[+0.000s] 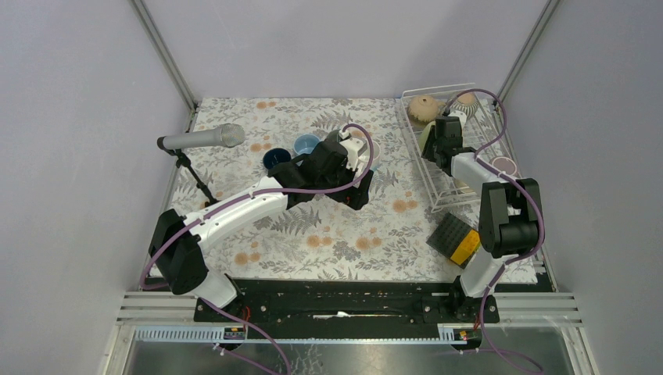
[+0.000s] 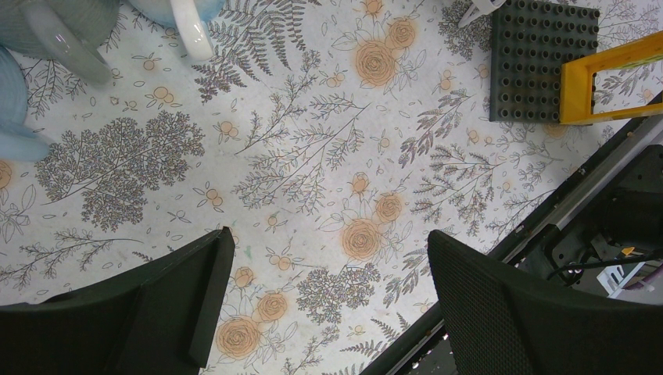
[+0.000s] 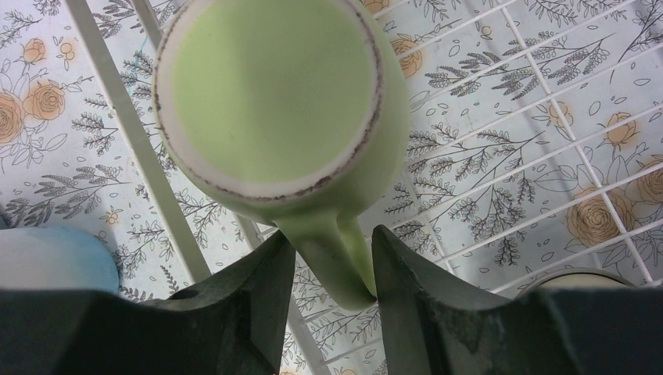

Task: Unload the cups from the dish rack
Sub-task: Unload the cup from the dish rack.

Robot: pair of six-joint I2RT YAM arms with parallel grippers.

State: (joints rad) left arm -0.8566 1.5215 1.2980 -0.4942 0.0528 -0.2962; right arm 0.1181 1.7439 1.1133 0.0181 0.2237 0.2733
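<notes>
My right gripper (image 1: 435, 143) is over the near left part of the white wire dish rack (image 1: 439, 197). It is part open around the handle of a green mug (image 3: 270, 94), bottom toward the camera between the fingers (image 3: 332, 258) above the rack wires (image 3: 125, 133). A tan mug (image 1: 422, 109), a striped mug (image 1: 467, 101) and a pink mug (image 1: 505, 166) sit in the rack. A dark blue mug (image 1: 275, 158) and a light blue mug (image 1: 306, 143) stand on the cloth. My left gripper (image 1: 361, 191) is open and empty above the cloth (image 2: 328, 266).
A black-and-orange square pad (image 1: 455, 238) lies near the right arm's base and shows in the left wrist view (image 2: 539, 62). A microphone on a stand (image 1: 203, 139) is at the left. Mugs (image 2: 55, 31) show at the top left of the left wrist view.
</notes>
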